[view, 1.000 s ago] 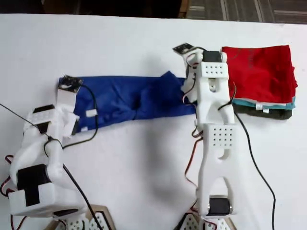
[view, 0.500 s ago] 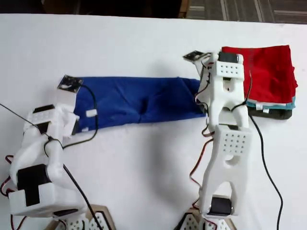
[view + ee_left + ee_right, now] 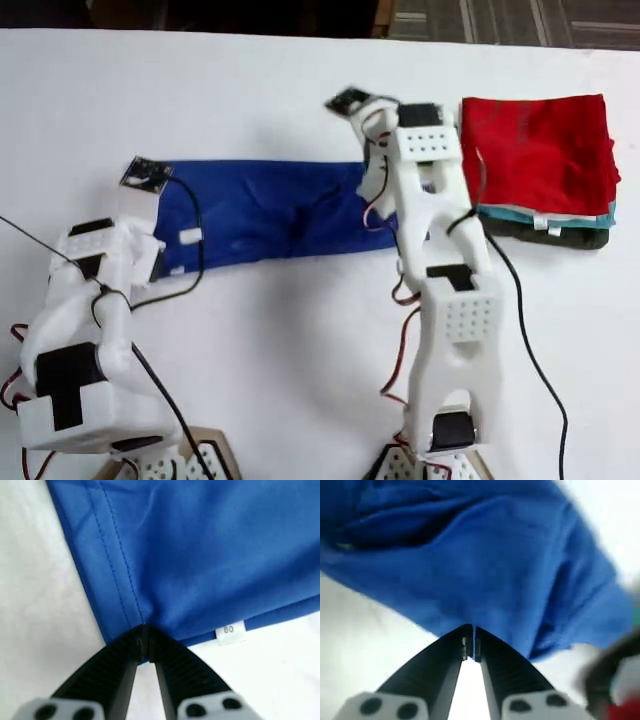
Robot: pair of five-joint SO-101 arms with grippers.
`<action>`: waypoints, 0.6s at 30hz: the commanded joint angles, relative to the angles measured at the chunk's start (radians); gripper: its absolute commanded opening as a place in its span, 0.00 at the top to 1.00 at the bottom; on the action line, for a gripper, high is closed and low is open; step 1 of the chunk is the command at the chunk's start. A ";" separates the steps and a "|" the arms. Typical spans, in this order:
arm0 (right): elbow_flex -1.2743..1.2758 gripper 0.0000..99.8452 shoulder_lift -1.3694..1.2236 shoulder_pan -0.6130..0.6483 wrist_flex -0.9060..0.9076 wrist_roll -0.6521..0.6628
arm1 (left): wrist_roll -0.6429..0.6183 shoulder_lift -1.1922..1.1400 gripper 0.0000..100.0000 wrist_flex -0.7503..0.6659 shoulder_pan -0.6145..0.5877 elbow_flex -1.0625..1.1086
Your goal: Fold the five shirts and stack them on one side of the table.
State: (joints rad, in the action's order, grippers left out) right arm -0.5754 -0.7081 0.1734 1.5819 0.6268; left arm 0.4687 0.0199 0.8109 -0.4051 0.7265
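White surface (image 3: 250,90) carries a blue shirt (image 3: 270,215), stretched out long across the middle, and over on the far right a stack of folded shirts (image 3: 545,160), red on top.

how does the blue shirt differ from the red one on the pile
The blue cloth shirt lies stretched in a long strip; the red cloth shirt is folded into a compact rectangle. The blue shirt rests on the white table; the red shirt tops a stack of folded shirts. The left pincer and right pincer each pinch an end of the blue shirt; none holds the red shirt. Both are plain-coloured shirts.
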 commanded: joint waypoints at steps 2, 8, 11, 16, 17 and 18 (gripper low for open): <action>0.003 0.98 -0.031 -0.002 0.070 -0.012 | -0.002 0.018 0.97 -0.018 0.003 0.001; 0.003 0.98 -0.004 -0.010 0.139 -0.012 | -0.002 0.018 0.97 -0.018 0.003 0.001; -0.008 0.98 0.038 -0.007 0.134 -0.011 | -0.002 0.018 0.97 -0.018 0.003 0.001; -0.008 0.98 0.180 -0.001 0.130 -0.018 | -0.002 0.023 0.97 -0.018 0.005 -0.005; -0.006 0.98 0.220 -0.005 0.134 -0.020 | -0.003 0.026 0.97 -0.015 0.008 -0.008; 0.000 0.98 0.262 -0.008 0.137 -0.020 | -0.009 0.029 0.97 -0.008 0.009 -0.024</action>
State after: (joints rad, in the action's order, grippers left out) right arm -0.5677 -0.6084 0.1718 1.7062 0.6145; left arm 0.4687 0.0230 0.8109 -0.4051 0.7265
